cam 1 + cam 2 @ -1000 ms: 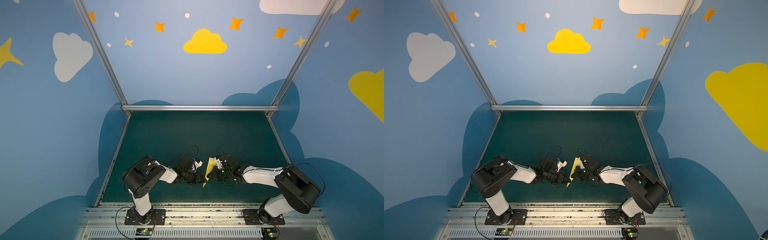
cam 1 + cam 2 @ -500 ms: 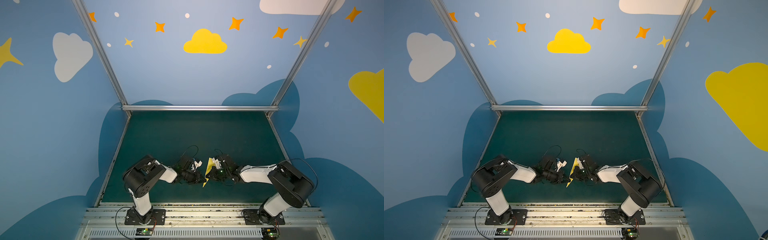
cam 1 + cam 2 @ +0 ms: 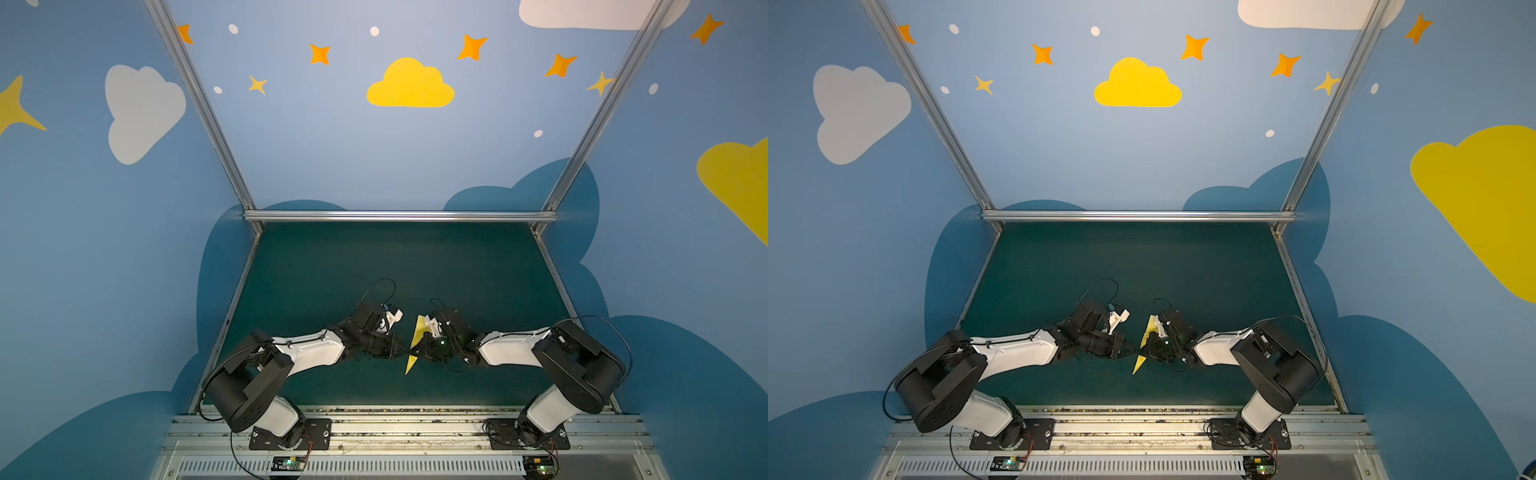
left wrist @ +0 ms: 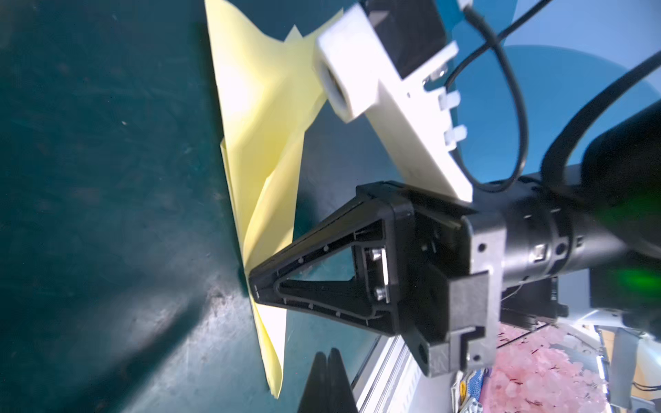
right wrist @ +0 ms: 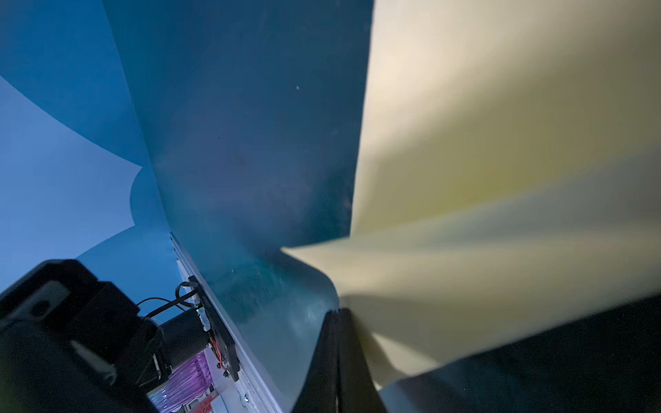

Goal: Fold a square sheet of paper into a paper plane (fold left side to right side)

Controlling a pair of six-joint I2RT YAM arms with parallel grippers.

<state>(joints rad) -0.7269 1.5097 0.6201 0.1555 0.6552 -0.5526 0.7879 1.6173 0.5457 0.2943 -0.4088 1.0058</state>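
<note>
The paper plane [image 3: 419, 332] [image 3: 1149, 330] is a pale yellow folded dart lying on the green mat between my two arms, near the front. In the left wrist view its layered wings [image 4: 261, 107] spread away from a long crease. My right gripper [image 4: 253, 284] [image 5: 338, 311] is shut, its tips pressed on that crease, with paper [image 5: 500, 143] beside the fingers. My left gripper [image 4: 327, 352] [image 3: 402, 354] is shut on nothing, just beside the plane's pointed end.
The green mat [image 3: 395, 266] stretches back to a metal rail [image 3: 399, 215], with blue painted walls on three sides. A metal rail [image 3: 395, 419] along the front carries both arm bases. Cables loop above both wrists.
The right arm's elbow has swung slightly inward. The left gripper has risen a little, while the right gripper's tips and the paper plane stay nearly where they were.
</note>
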